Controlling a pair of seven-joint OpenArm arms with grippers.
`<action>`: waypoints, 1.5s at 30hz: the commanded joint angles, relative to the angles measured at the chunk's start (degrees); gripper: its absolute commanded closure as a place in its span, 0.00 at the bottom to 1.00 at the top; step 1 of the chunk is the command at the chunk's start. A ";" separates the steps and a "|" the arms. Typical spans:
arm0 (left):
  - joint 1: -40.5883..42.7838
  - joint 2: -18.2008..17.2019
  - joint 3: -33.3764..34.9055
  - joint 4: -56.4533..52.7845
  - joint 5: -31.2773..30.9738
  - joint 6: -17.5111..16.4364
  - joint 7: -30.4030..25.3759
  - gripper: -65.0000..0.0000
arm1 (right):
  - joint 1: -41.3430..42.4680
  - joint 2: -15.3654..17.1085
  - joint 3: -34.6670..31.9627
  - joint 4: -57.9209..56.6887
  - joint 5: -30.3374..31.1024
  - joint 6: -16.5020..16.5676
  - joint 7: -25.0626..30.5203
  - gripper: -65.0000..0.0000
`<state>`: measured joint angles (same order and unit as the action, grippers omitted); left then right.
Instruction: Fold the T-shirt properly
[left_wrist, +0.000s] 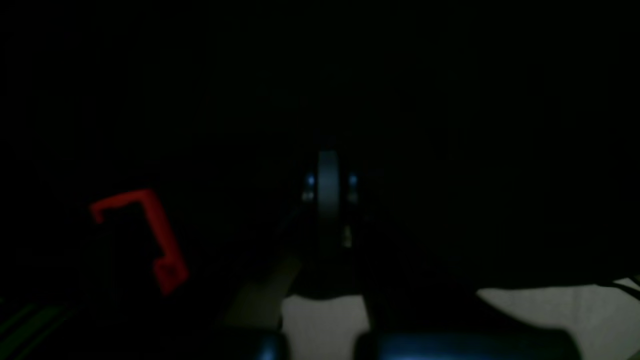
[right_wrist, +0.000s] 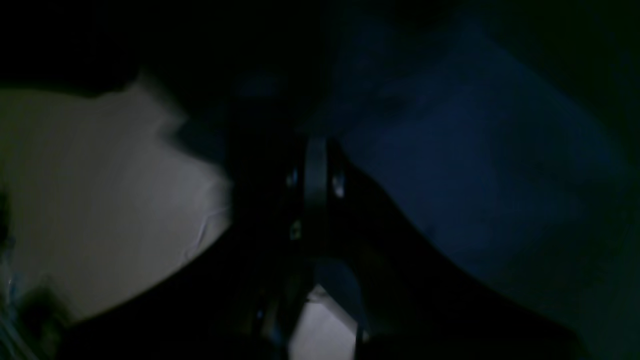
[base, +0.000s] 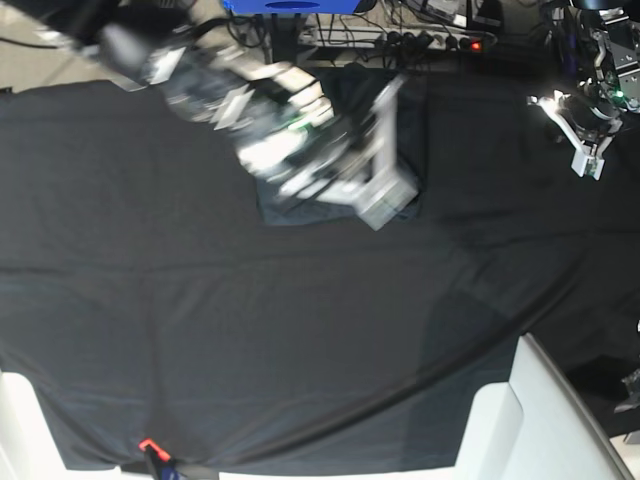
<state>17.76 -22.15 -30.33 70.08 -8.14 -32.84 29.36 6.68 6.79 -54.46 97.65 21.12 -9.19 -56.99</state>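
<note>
The T-shirt (base: 412, 120) lies as a compact dark blue-grey rectangle at the far middle of the black tablecloth (base: 250, 330). My right arm sweeps over it, motion-blurred, and its gripper (base: 385, 203) hangs above the shirt's near right corner. In the dim right wrist view the shut fingers (right_wrist: 315, 175) sit in front of bluish fabric of the T-shirt (right_wrist: 475, 175), with nothing seen between them. My left gripper (base: 588, 160) is off at the far right edge, away from the shirt. Its fingers (left_wrist: 328, 185) are pressed together over dark cloth.
A red clamp (base: 147, 445) grips the cloth at the near left edge, and a red clamp (left_wrist: 145, 230) also shows in the left wrist view. White panels (base: 540, 410) stand at the near right. Cables and a power strip (base: 400, 40) lie behind the table.
</note>
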 joint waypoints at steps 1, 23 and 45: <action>0.04 -1.19 -0.31 0.64 -0.34 0.36 -0.66 1.00 | -0.57 -0.24 1.23 2.00 1.07 0.53 -0.72 1.00; 1.36 -6.20 0.30 -4.28 -0.34 -7.16 -5.32 1.00 | 1.02 -1.12 -5.02 1.48 0.81 0.44 2.44 0.88; 2.24 -5.94 -5.41 -7.80 0.10 -7.16 -5.58 1.00 | 6.11 -11.05 -14.69 -18.66 0.81 -9.05 8.42 0.59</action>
<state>20.01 -26.70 -35.42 61.49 -7.75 -39.70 24.01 11.84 -3.14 -69.34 78.13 22.06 -18.11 -49.32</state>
